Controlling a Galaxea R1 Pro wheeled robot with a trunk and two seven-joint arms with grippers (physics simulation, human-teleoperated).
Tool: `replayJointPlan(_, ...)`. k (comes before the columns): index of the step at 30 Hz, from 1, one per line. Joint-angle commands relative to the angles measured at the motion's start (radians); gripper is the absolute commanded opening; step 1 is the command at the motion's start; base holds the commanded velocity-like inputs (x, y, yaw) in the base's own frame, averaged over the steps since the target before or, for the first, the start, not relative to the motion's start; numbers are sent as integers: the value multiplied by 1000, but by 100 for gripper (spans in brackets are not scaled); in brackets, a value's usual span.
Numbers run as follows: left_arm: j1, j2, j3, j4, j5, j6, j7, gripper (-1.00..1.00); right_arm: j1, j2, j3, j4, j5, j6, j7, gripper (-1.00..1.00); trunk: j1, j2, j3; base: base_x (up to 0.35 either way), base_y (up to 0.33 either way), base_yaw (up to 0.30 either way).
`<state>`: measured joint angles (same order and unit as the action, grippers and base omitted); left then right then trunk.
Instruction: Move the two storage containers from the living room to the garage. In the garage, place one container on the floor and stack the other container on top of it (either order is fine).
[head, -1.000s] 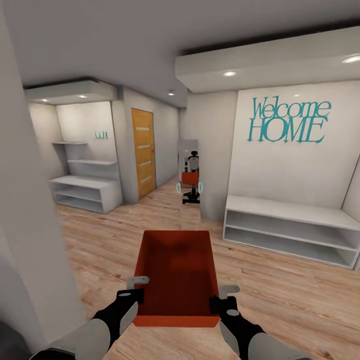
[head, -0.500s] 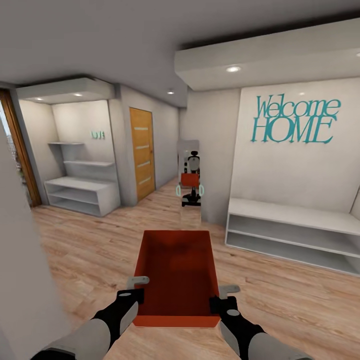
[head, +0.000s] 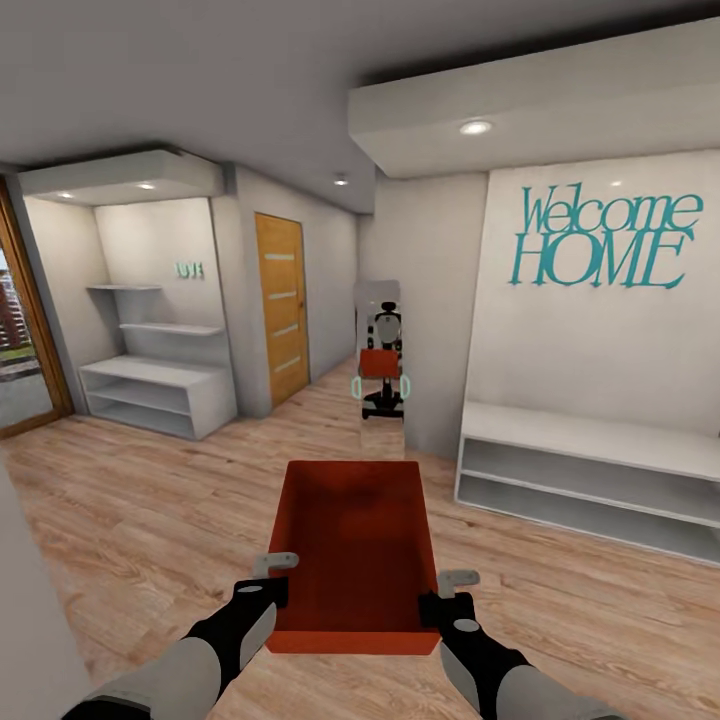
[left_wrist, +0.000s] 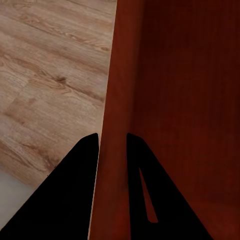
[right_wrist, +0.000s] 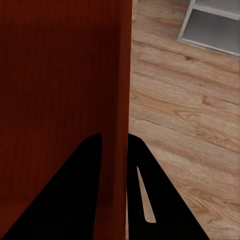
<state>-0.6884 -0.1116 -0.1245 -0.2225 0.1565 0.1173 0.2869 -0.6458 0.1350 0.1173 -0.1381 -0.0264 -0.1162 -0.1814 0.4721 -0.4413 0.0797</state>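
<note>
An orange-red storage container (head: 355, 540) hangs in front of me above a light wood plank floor, carried between both arms. My left gripper (head: 278, 578) is shut on its left wall (left_wrist: 114, 125), one finger inside and one outside. On the opposite side, my right gripper (head: 447, 588) is shut on the right wall (right_wrist: 120, 100) in the same way. The bin is empty and lidless. A mirror (head: 380, 365) ahead shows my reflection holding it.
A light wooden door with frosted strips (head: 280, 305) stands ahead left, past a hallway. White low shelves (head: 150, 385) sit at left, a white bench shelf (head: 590, 470) at right under a "Welcome HOME" sign (head: 600, 240). A glass door (head: 20, 330) is at far left.
The view has advanced and swung; a near wall at left has slid mostly out of sight, uncovering the glass door. The container and both grippers keep the same hold.
</note>
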Motion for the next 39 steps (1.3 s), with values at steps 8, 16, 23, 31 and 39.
replayJointPlan(8,0,38,14,-5,-18,-25,31,-100,0,1,-16,1,-9,0,-1,-100,1,-1,0,322,0,0)
replayJointPlan(16,0,38,14,-5,-18,-25,31,-100,0,1,-16,2,-9,0,-1,-100,1,-1,0,322,0,0)
replayJointPlan(23,0,38,14,-6,-18,-25,31,-100,0,1,-16,2,-10,2,-2,-100,1,-1,0,322,0,77)
replayJointPlan(31,0,38,14,-5,-18,-25,31,-100,0,1,-16,2,-10,1,-3,-100,1,-1,0,322,0,250)
replayJointPlan(39,0,38,14,-6,-18,-25,31,-100,0,0,-16,2,-9,0,-2,-100,1,-1,0,322,0,222)
